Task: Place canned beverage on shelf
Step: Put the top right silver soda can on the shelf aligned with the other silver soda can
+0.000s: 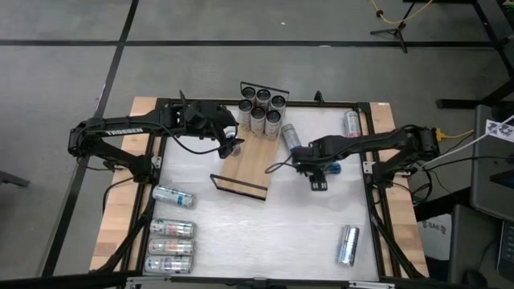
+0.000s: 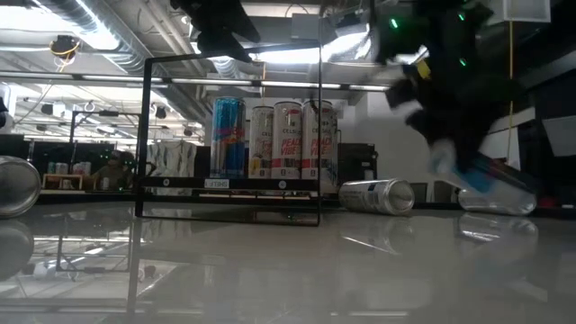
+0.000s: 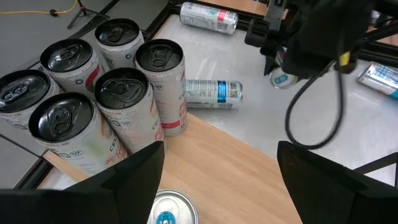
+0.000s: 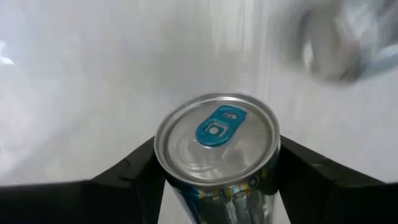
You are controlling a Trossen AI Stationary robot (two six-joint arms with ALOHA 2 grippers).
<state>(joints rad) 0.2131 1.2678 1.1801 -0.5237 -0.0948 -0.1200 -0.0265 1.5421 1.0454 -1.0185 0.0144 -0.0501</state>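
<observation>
The right claw (image 4: 217,180) grips a blue-tabbed can (image 4: 216,140) between its fingers, lifted off the white surface (image 1: 265,233) just beside the shelf (image 1: 249,164). This looks like the carrying step; next comes moving it over the board and setting it upright. The left wrist view shows another can (image 3: 165,208) standing between the left claw's (image 3: 221,186) wide-spread fingers.

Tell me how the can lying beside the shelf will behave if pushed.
The lying can would probably roll if pushed across its length: it rests on its round side on the smooth tabletop. Its shiny metal skin looks slick, so a loose grip might slip. It shows no dents, so it likely feels stiff.
</observation>
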